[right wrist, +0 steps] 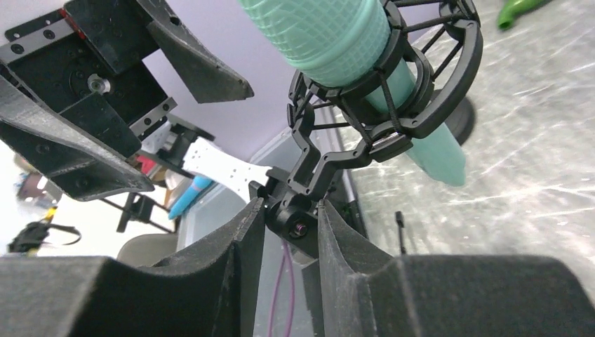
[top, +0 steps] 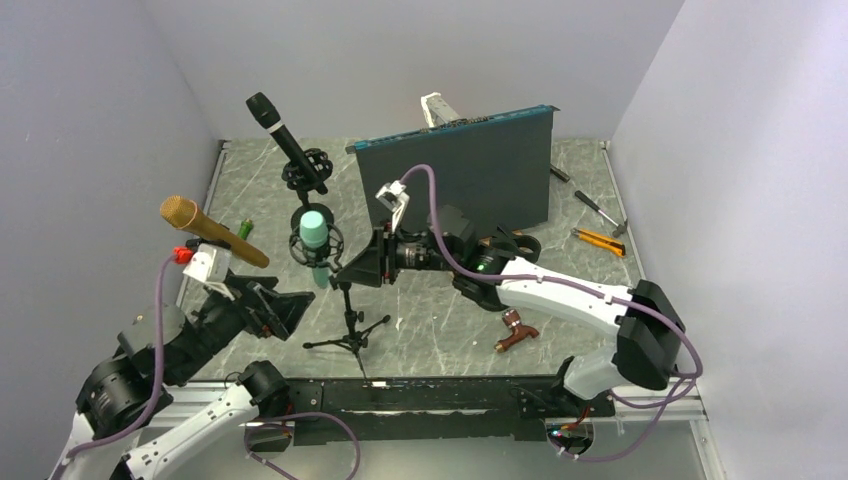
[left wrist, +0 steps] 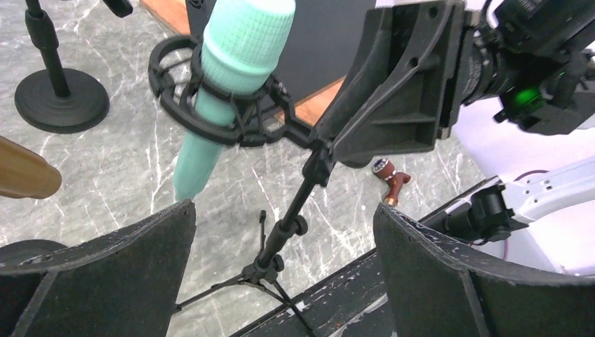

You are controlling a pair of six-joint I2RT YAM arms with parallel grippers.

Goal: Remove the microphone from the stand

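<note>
**Microphone seated in mount, stand joint clamped**

On the marble table (top: 450, 330), the tripod stand (top: 350, 322) is seen upright. Its swivel joint, just under the shock mount (right wrist: 393, 105), is pinched between the nearly closed fingers of the right gripper (right wrist: 291, 225). The left gripper (left wrist: 284, 210) is spread wide beside the pole, nothing held. The mint-green microphone (left wrist: 231, 70) is seated, tilted, in the mount.

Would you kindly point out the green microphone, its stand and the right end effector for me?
green microphone (left wrist: 245, 42), left wrist view, on its mesh head.
stand (left wrist: 293, 210), left wrist view, on its upright pole.
right end effector (right wrist: 290, 223), right wrist view, midway between its fingertips, which grip the stand's joint.
</note>
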